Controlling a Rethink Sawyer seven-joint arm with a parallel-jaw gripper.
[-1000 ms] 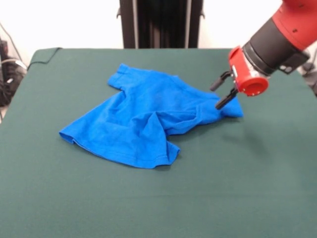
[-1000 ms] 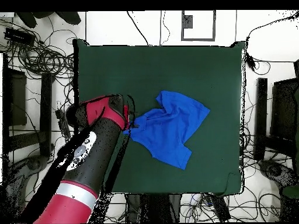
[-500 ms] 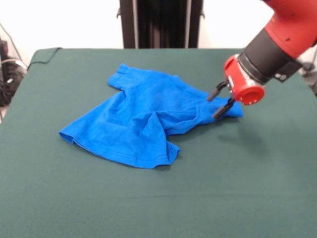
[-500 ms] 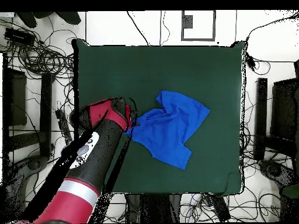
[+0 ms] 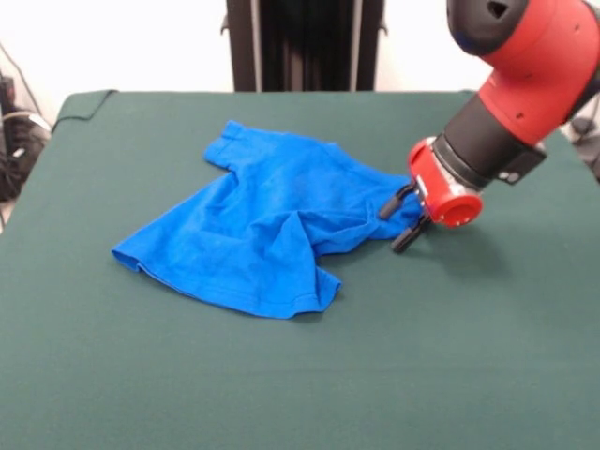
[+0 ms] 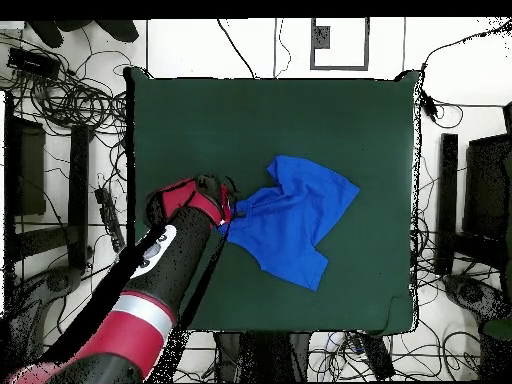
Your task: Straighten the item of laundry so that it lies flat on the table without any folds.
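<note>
Lots of clutter off to sides of my workspace: black cables (image 6: 70, 95) tangled all over white floor (image 6: 455, 75), dark boxy gear (image 6: 25, 165) on one side, more dark equipment (image 6: 490, 195) opposite. Grey square frame (image 6: 339, 43) on floor past far edge. From front, black upright column (image 5: 304, 44) against white wall (image 5: 112, 42).

A robotics lab. A green-clothed bench (image 6: 270, 110) stands alone on a white floor (image 6: 250, 45) strewn with tangled black cables (image 6: 70, 95). Dark equipment racks (image 6: 25, 175) flank its left and right edges, and a black pedestal column (image 5: 305, 42) rises behind its far edge.
</note>
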